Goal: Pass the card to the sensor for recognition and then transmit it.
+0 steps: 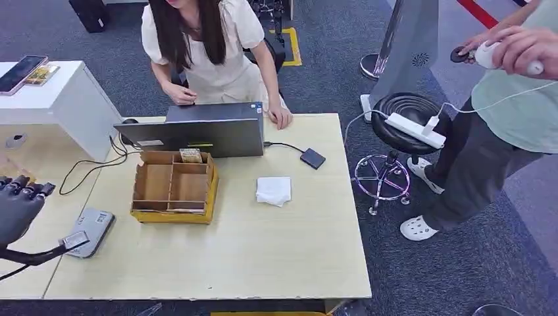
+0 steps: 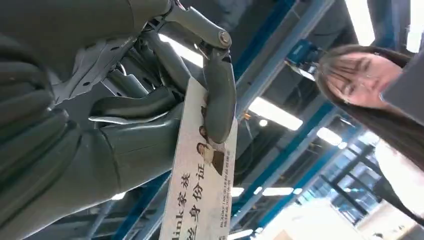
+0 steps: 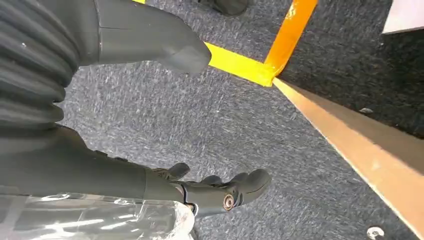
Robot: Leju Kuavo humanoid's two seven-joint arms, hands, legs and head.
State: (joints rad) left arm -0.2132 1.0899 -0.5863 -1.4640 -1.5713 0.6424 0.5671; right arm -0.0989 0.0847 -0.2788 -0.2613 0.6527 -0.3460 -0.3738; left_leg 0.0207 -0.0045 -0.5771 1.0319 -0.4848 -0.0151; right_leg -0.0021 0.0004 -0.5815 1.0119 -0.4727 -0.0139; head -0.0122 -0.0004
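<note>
Over table (image 1: pixel 263 250) edge — card (image 2: pixel 200 200) between fingers (image 2: pixel 220 95)

Sensor (image 1: pixel 91 231) at table (image 1: pixel 263 263) left edge; compartment box (image 1: pixel 174 187) before laptop (image 1: pixel 197 135); napkin (image 1: pixel 274 190) right of box.

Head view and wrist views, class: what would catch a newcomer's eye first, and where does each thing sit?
First, the left hand gripping a printed card, seen close in the left wrist view. On the pale table, a cardboard divider box stands before an open laptop, where a person leans in. The grey sensor lies near the table's left edge, beside that hand.
</note>
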